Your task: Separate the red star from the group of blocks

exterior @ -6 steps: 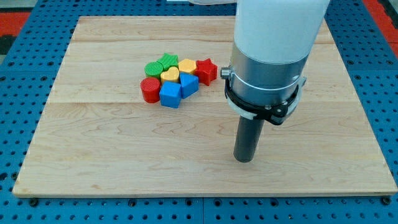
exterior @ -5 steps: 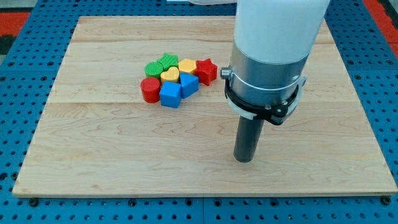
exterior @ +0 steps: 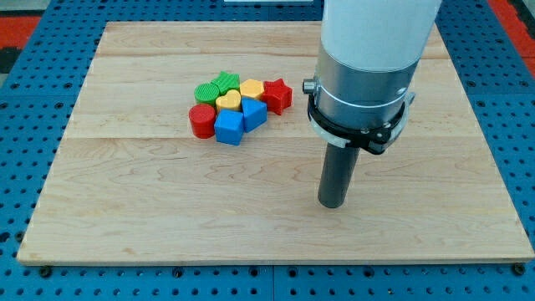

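The red star [exterior: 278, 94] sits at the right end of a tight cluster of blocks in the upper middle of the wooden board [exterior: 125, 192]. It touches a yellow block [exterior: 252, 88] and lies next to a blue block [exterior: 255, 114]. The cluster also holds a yellow heart [exterior: 228, 102], two green blocks [exterior: 216, 86], a red cylinder [exterior: 201, 120] and a blue cube [exterior: 229, 127]. My tip [exterior: 333, 203] rests on the board well below and to the right of the red star, apart from all blocks.
The arm's wide white and grey body [exterior: 368, 67] stands above the rod, just right of the red star in the view. A blue pegboard [exterior: 25, 100] surrounds the board.
My tip and the arm have moved slightly to the right and a little up the view. The blocks have not moved.
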You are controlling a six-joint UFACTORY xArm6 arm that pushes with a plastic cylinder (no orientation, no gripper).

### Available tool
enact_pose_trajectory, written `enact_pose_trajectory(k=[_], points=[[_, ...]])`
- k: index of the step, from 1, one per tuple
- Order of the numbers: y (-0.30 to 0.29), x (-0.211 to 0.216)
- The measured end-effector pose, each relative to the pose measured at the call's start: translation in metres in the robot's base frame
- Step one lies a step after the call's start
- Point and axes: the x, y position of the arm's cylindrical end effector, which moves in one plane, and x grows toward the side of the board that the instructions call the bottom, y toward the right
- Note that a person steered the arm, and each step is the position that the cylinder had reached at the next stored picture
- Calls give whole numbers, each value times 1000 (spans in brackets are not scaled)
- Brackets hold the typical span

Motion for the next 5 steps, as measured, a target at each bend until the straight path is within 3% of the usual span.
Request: enact_pose_trajectory(k=[5], points=[[16,33]])
